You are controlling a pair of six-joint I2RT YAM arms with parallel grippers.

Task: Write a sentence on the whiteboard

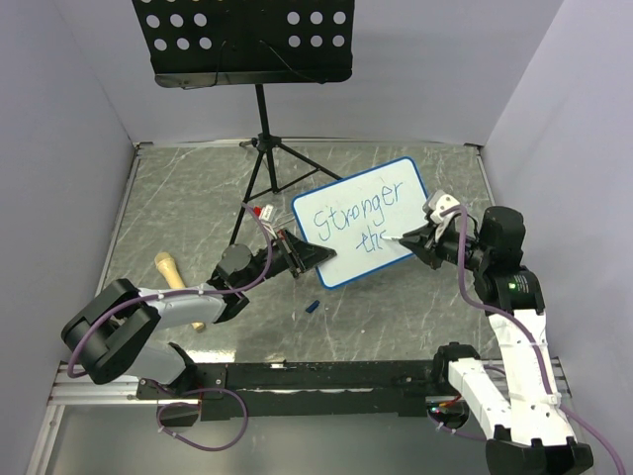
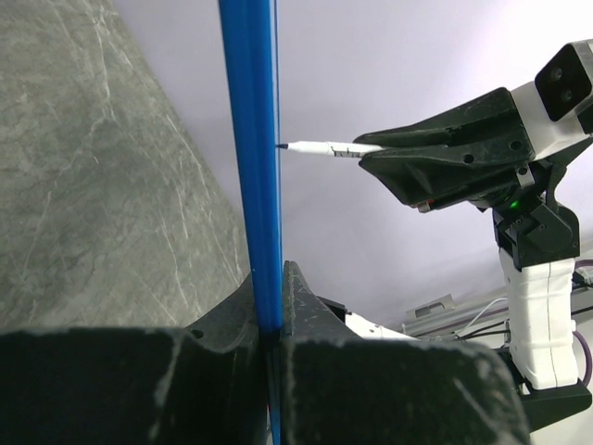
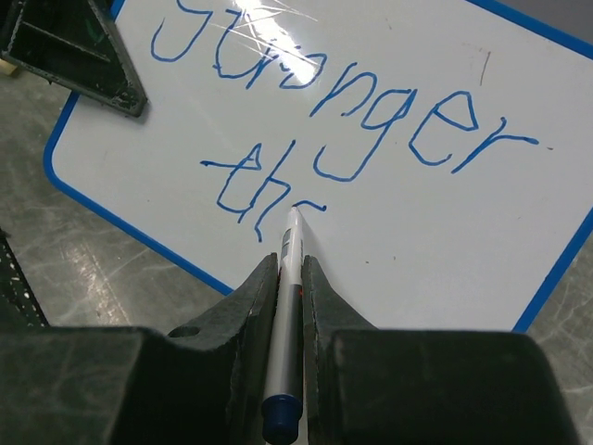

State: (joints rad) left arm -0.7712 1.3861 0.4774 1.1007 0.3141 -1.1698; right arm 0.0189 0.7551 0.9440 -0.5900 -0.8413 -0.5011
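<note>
- Grey marbled table point(image 1: 178, 188): it carries both arms at my near edge; a black music stand point(image 1: 242, 40) on a tripod stands at the far side.
- The whiteboard point(image 1: 396, 259) sits mid-table between the two arms. In the top view its long axis runs from near-left up to far-right, with its written face turned up and toward the right arm. The left wrist camera sees it edge-on, as a blue vertical strip point(image 2: 250, 167).
- Left gripper point(image 1: 307, 259): jaws are clamped on the blue frame at the board's near-left end.
- Right gripper point(image 3: 289, 269): jaws are pinched on the marker point(image 3: 289, 278), just beside the board's right half.
- The marker's long axis lies in line with the fingers. Its tip points away from the wrist and touches the white face.
- The sentence point(image 3: 343, 120): blue lettering in two slanted lines rising toward the far right. I read "Stronger" above and "th" plus a partial stroke below, with the marker tip at that stroke.
- A wooden piece point(image 1: 170, 272) lies near the left arm.
- A small blue piece point(image 1: 311, 307) lies on the table near the board's near edge.
</note>
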